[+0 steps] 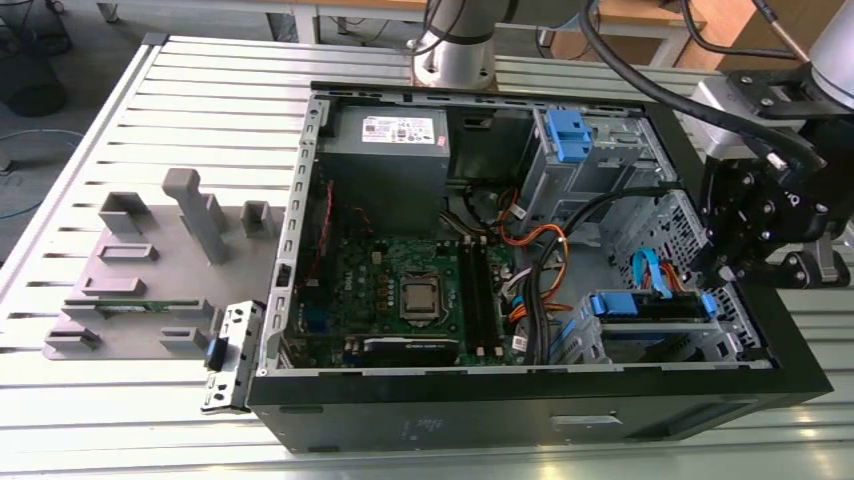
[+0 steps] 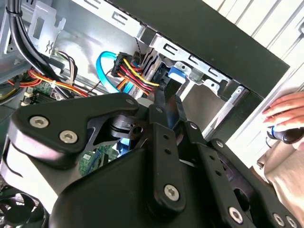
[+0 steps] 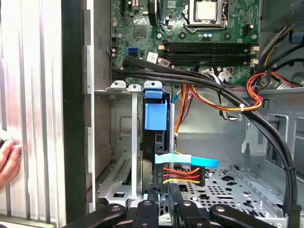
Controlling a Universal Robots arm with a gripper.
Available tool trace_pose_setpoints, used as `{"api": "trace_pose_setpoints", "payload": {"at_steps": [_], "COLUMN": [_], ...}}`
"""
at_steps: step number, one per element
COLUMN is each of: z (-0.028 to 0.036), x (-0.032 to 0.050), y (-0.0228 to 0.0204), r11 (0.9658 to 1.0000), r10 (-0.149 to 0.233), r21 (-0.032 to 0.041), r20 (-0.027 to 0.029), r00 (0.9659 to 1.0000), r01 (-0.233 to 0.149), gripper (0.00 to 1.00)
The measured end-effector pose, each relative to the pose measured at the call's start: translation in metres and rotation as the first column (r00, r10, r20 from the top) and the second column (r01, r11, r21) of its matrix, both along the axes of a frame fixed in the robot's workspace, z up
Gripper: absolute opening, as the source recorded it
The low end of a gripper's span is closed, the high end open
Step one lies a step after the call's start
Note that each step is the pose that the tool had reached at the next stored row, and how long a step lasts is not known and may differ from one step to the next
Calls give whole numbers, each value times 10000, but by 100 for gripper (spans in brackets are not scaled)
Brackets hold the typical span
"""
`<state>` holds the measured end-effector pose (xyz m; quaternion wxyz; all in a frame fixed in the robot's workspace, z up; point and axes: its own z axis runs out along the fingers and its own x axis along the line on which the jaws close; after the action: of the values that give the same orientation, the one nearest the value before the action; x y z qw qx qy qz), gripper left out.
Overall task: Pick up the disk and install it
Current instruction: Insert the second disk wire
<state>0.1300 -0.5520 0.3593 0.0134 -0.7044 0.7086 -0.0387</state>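
Observation:
The disk (image 1: 650,305) sits in the drive bay at the corner of the open computer case (image 1: 534,400), on the exterior view's right, its blue carrier on top. In the first wrist view the disk (image 3: 161,137) stands edge-on in the metal bay, with the blue carrier tab (image 3: 155,116) at its far end and a blue data cable (image 3: 185,160) and a coloured power plug (image 3: 183,175) at its near end. My black gripper (image 1: 721,285) hangs just over that cabled end, by the case's wall. Its fingers (image 3: 173,197) stand close together, slightly open, with nothing visibly between them.
Thick black cables (image 3: 228,97) and orange-red wire bundles (image 3: 251,90) cross the case above the bay. The motherboard (image 1: 414,290), a grey power-supply box (image 1: 387,135) and an upper blue-latched cage (image 1: 567,135) lie inside. A grey fixture plate (image 1: 134,280) sits outside. A person's hand (image 2: 285,114) rests beside the case.

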Motion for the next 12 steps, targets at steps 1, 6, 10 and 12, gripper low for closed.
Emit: {"api": "trace_pose_setpoints", "payload": {"at_steps": [1,6,10,12], "z": [0,-5,-6,-7], "x": [0,10,16,17], "y": [0,0,1,0], "r11": [10000,10000,10000,10000], "r10": [0,0,-1,0], "r21": [1,-1,1,2], "r20": [0,-491,-828,-859], "r00": [10000,9988,9966,9963], "r01": [0,0,1,0], "gripper": [24,24,24,24]}}
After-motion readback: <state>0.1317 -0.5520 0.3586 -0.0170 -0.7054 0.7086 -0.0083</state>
